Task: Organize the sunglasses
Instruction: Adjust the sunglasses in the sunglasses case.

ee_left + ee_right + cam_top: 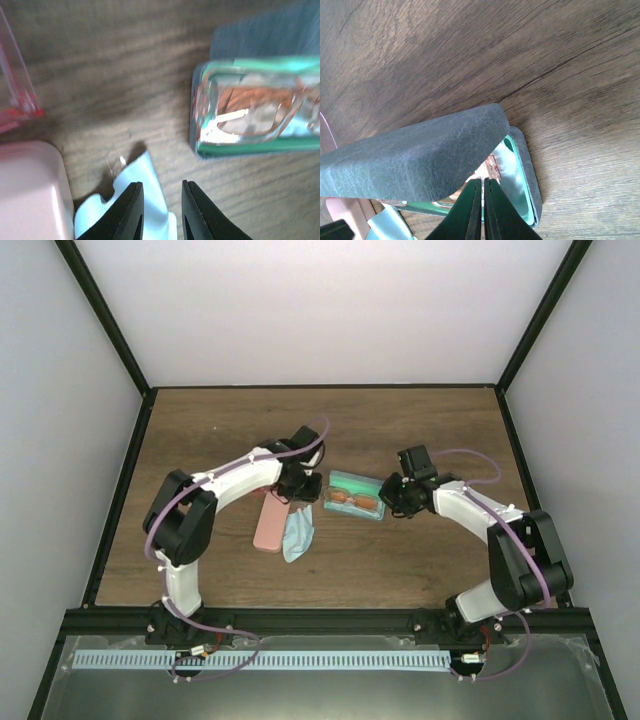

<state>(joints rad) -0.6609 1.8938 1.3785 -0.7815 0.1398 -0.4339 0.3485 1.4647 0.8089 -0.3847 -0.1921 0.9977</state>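
An orange-red pair of sunglasses [353,500] [250,107] lies inside an open grey-blue case [338,483] with a teal lining [516,175]. The case's lid [415,155] hangs half-raised over it. My right gripper [393,496] [483,186] is shut at the case's right end, its tips just in front of the glasses' end [492,165], and I see nothing held between them. My left gripper [297,488] [161,192] stands slightly open above a light blue cloth [145,200], gripping nothing. A reddish-pink pair of sunglasses [17,102] shows at the left edge of the left wrist view.
A closed pink case [269,526] [27,192] lies left of the cloth [298,536], which spreads toward the table's near edge. Black frame posts and white walls enclose the wooden table [420,430].
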